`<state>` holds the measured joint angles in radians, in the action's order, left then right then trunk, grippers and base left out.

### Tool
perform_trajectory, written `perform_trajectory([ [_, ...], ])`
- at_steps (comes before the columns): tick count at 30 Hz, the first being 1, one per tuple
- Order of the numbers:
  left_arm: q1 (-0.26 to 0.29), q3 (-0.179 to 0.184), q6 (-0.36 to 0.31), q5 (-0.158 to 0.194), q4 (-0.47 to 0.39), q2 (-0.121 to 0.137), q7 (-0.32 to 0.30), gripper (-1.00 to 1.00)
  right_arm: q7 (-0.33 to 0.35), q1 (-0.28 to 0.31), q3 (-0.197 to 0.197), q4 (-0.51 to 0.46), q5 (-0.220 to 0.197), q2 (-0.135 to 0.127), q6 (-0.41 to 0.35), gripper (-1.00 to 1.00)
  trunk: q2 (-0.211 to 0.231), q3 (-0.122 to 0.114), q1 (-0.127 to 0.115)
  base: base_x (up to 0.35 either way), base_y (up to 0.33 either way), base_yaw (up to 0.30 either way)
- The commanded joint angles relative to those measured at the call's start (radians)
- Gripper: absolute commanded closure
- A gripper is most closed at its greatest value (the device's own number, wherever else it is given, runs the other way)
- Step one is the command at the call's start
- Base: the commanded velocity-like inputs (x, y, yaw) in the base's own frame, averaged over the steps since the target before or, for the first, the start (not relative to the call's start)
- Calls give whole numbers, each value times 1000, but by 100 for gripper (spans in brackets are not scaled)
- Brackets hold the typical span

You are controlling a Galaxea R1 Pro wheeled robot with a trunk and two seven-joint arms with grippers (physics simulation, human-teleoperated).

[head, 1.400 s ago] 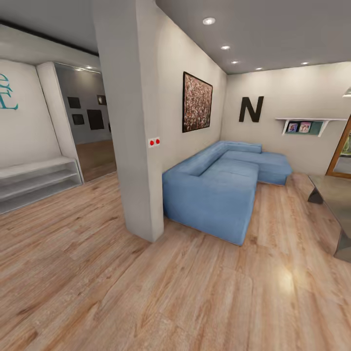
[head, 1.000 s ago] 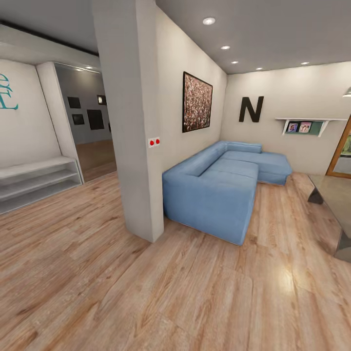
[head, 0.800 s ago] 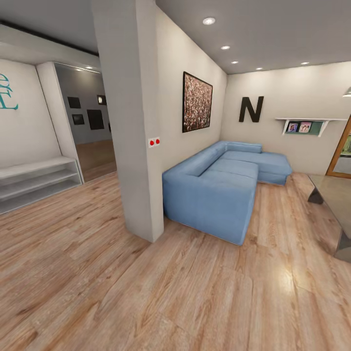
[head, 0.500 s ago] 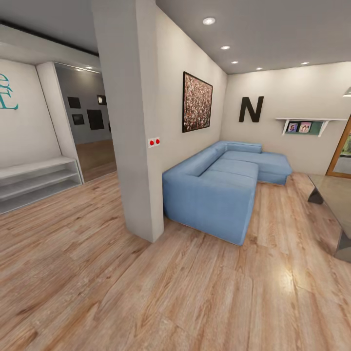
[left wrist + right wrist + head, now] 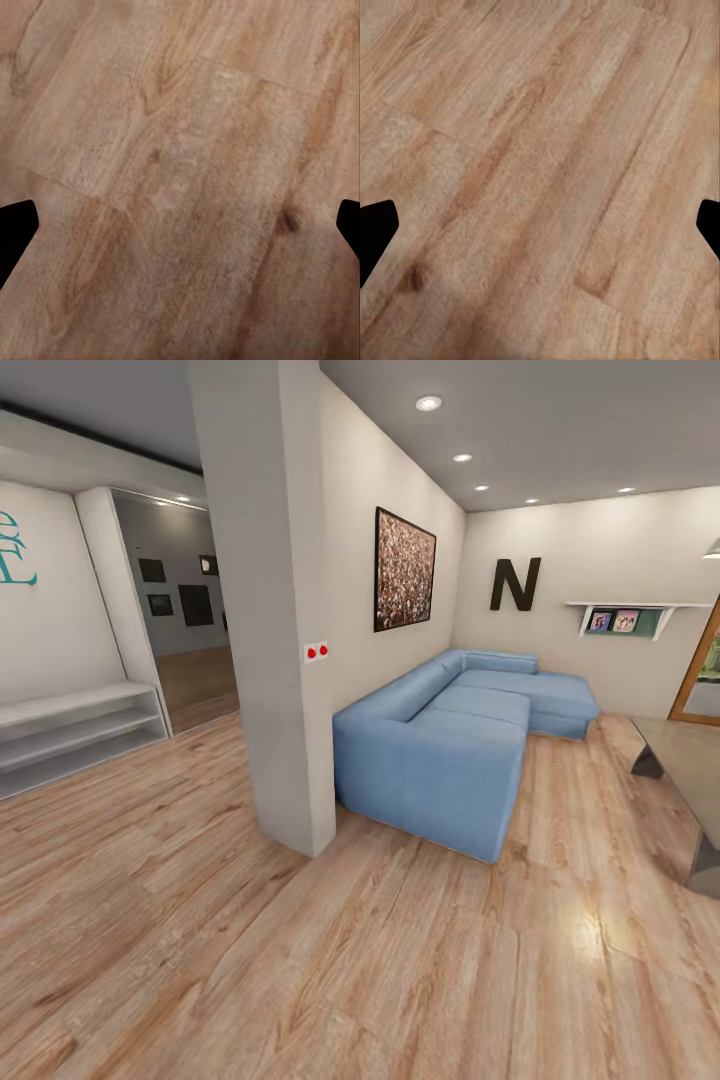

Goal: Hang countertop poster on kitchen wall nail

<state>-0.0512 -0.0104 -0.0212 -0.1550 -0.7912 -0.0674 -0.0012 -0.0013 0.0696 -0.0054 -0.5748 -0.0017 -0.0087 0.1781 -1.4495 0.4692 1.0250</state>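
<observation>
Room: blue sofa (image 5: 465, 745) beside white pillar (image 5: 275, 610); brown speckled canvas (image 5: 404, 569) on wall.
Floor: wood planks (image 5: 350, 960).
Left gripper (image 5: 180, 225): jaws spread wide, nothing between.
Right gripper (image 5: 540, 225): jaws spread wide, nothing between.
Poster: location cannot be told.

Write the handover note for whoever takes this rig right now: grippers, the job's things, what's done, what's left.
Left gripper: open, nothing between the fingers, wood floor below.
Right gripper: open, likewise empty above the floor.
Position: living room, facing a blue sofa, a white pillar and a brown speckled canvas, which is not the job's poster.
Done: nothing; no poster is held.
Left: find the kitchen, take the poster off the countertop, hang it on a wall nail. A doorway opens left of the pillar.
</observation>
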Motion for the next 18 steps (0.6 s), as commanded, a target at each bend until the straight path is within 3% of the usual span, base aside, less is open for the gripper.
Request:
perform_trajectory([
  [1, -1, -2, -2, -11, 3, 0, 0, -100, 0, -1, 0, 4, 0, 0, 3, -100, 0, 1, 0, 0, 0, 0],
  [2, 0, 1, -2, -14, 37, 0, 1, -100, 0, -2, 0, 21, -1, 0, 4, -100, 0, 0, 0, 0, 0, -180],
  [18, 0, 6, -2, -14, 76, 0, 1, -100, -2, -4, -1, 24, 0, 0, 5, -100, 0, -10, 0, 0, 0, -253],
])
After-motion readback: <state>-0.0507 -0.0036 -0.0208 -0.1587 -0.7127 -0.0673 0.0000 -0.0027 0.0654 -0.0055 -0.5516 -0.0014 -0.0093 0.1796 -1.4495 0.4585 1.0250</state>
